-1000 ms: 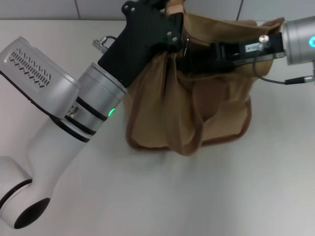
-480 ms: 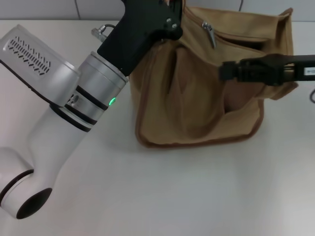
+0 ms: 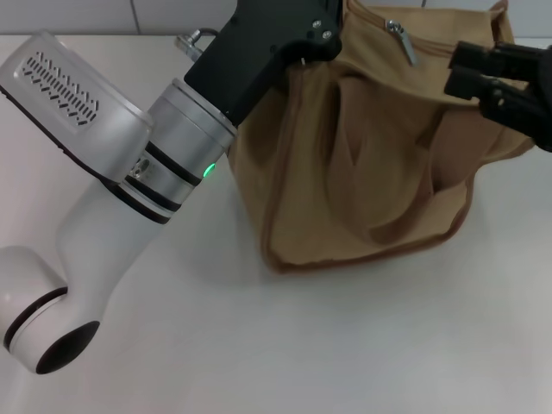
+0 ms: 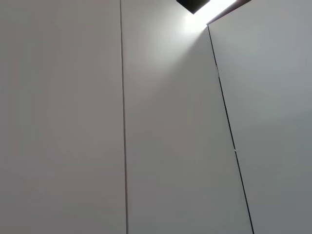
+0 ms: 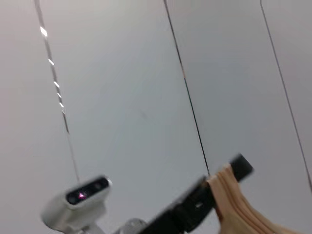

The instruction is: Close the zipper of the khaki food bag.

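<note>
You are dealing with a soft thing: the khaki food bag (image 3: 379,164) is slack canvas, creased and sagging down its front, so judge it light and floppy, likely to buckle or drag along rather than resist a pull. It sits on the white tabletop (image 3: 285,345), toward the far right of the head view, with the zipper (image 3: 398,39) running across its top panel and the silver pull tab lying on the near edge of that panel. Take the tab itself, and brace the cloth near the zipper's end. The left gripper (image 3: 332,15) sits at the bag's top left corner, apparently holding the cloth there; its jaws are nearly closed, most likely clenched on it. The right gripper (image 3: 466,67) hangs just right of the tab, jaws spread and empty. Nothing else stands on the tabletop; only the big left arm crowds the near left side.
</note>
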`<state>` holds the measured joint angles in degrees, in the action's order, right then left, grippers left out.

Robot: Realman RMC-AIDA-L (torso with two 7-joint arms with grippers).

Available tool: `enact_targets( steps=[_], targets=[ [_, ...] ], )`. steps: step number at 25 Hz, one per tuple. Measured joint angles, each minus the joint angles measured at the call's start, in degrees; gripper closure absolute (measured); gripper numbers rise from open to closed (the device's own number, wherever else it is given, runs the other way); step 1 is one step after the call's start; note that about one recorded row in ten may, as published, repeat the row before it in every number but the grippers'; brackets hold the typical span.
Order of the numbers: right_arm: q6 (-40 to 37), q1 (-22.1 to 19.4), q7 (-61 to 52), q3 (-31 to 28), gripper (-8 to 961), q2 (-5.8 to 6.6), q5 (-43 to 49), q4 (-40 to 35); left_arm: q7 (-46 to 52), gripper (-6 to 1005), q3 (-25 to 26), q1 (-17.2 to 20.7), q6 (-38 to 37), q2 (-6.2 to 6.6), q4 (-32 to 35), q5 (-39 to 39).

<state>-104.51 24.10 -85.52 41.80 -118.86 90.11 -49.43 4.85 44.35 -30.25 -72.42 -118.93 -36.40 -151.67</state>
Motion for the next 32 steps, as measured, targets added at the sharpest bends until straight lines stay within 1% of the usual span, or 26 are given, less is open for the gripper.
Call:
enact_targets(
  steps=[5, 8, 11, 14, 16, 19, 23, 27, 32],
  targets=[
    [-1.3, -1.41, 3.57, -0.22, 580, -0.19, -2.05, 2.06, -0.51, 919, 0.08, -0.32, 0.91, 0.04, -0.46, 0.0],
    [-1.2, -2.47, 6.64, -1.71, 578, -0.21, -4.65, 4.62, -0.53, 919, 0.45, -0.36, 1.55, 0.09, -0.68, -0.02],
    [-0.61, -2.48, 9.79, -3.93, 522, -0.22, -5.06, 8.19, -0.54, 918, 0.82, -0.4, 1.9, 0.11, -0.88, -0.1],
    [0.45, -1.33, 11.33, -4.68, 465, -0.23, -5.17, 12.89, -0.54, 918, 0.94, -0.4, 2.26, 0.11, -1.58, -0.16],
    [0.7, -0.07, 11.33, -4.4, 332, -0.25, -5.33, 15.84, -0.55, 918, 0.95, -0.38, 2.3, 0.11, -1.75, -0.21],
    [2.24, 1.52, 12.04, -4.1, 337, -0.37, -5.36, 19.5, -0.56, 917, 0.95, -0.39, 2.3, 0.11, -1.94, -0.23],
    [6.5, 3.37, 13.6, -4.16, 342, -0.42, -5.39, 23.97, -0.62, 917, 1.27, -0.16, 2.3, 0.11, -2.3, -0.94],
    [8.31, 4.83, 15.07, -3.9, 343, -0.44, -5.37, 26.09, -0.63, 916, 1.31, -0.22, 2.39, 0.06, -2.32, -1.32],
    [8.23, 7.02, 15.12, -3.26, 344, -0.5, -5.26, 27.94, -0.63, 915, 1.31, -0.35, 2.85, -0.03, -2.36, -1.38]
  ],
)
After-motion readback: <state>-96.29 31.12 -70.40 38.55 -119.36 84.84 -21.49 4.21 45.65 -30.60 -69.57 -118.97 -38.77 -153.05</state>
